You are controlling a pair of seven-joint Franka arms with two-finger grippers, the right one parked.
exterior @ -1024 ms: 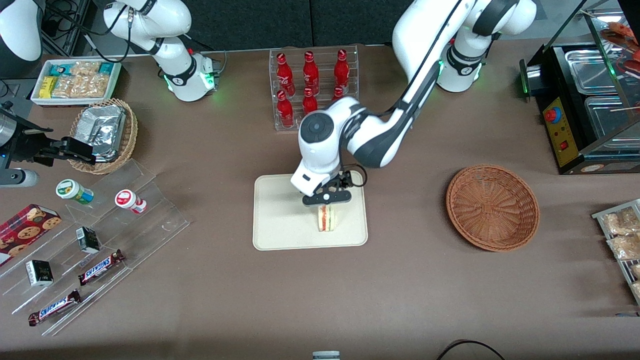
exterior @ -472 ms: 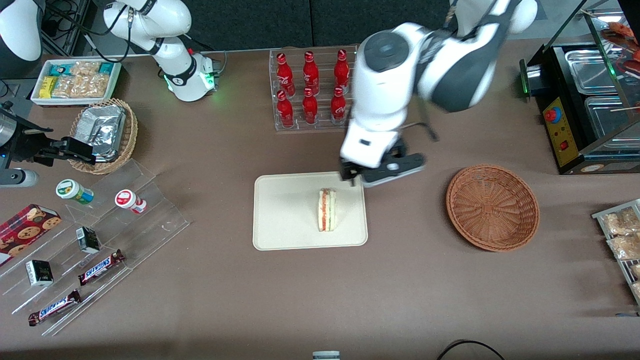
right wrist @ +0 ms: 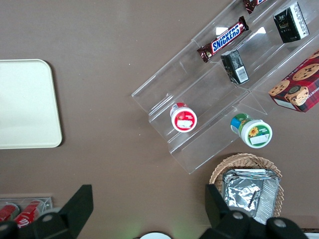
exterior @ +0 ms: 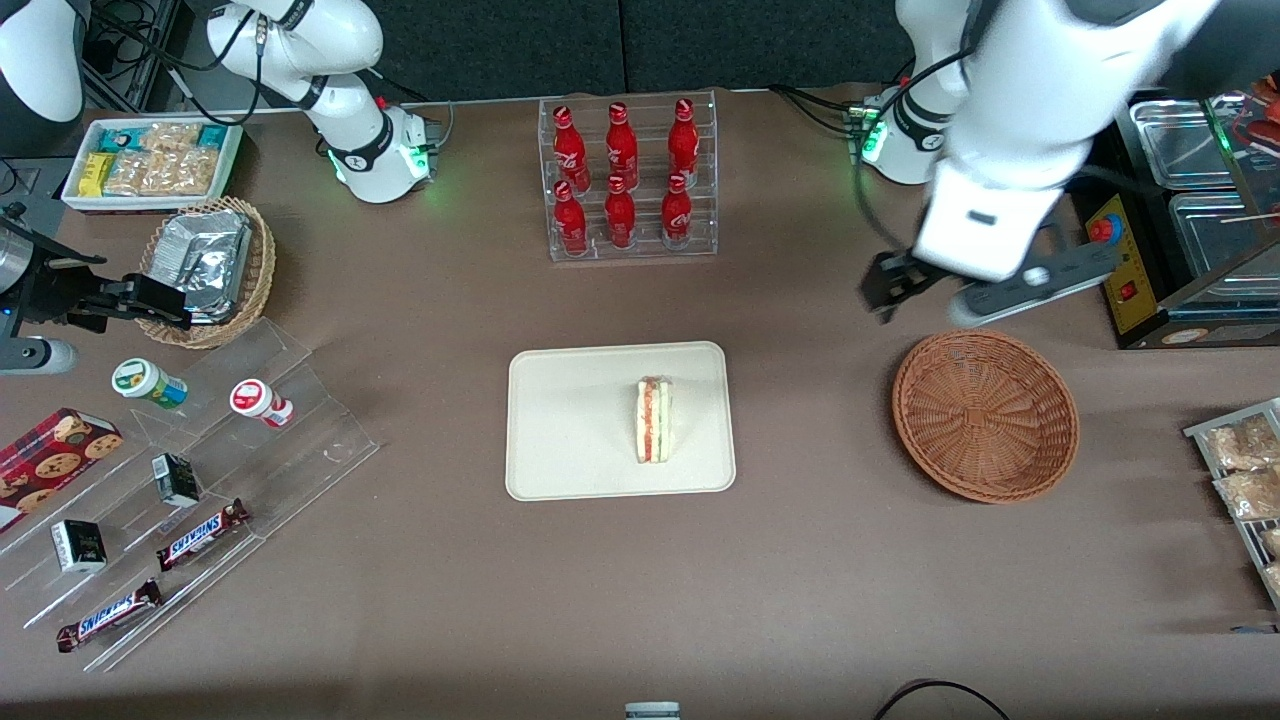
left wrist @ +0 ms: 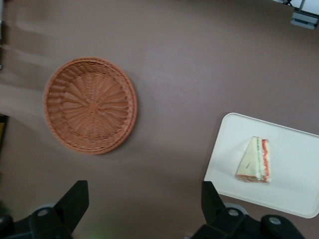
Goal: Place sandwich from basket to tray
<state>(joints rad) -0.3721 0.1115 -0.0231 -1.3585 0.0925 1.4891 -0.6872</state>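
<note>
The sandwich [exterior: 654, 419], a cream wedge with red and green filling, lies on the cream tray [exterior: 570, 440] in the middle of the table; both also show in the left wrist view, the sandwich [left wrist: 255, 160] on the tray [left wrist: 299, 184]. The reddish-brown wicker basket [exterior: 985, 414] sits empty toward the working arm's end, and it shows in the wrist view [left wrist: 90, 105] too. My left gripper [exterior: 985, 290] hangs high above the table, just farther from the front camera than the basket, open and empty, fingers [left wrist: 75, 201] spread wide.
A clear rack of red bottles [exterior: 625, 180] stands farther from the front camera than the tray. A black warmer cabinet [exterior: 1170, 210] stands close beside my gripper. Snack packets [exterior: 1245, 480] lie at the working arm's end. An acrylic shelf with snacks [exterior: 200, 480] lies toward the parked arm's end.
My gripper let go of the sandwich on the tray, rose and swung away toward the working arm's end, to above the basket's rim. The sandwich stays on the tray.
</note>
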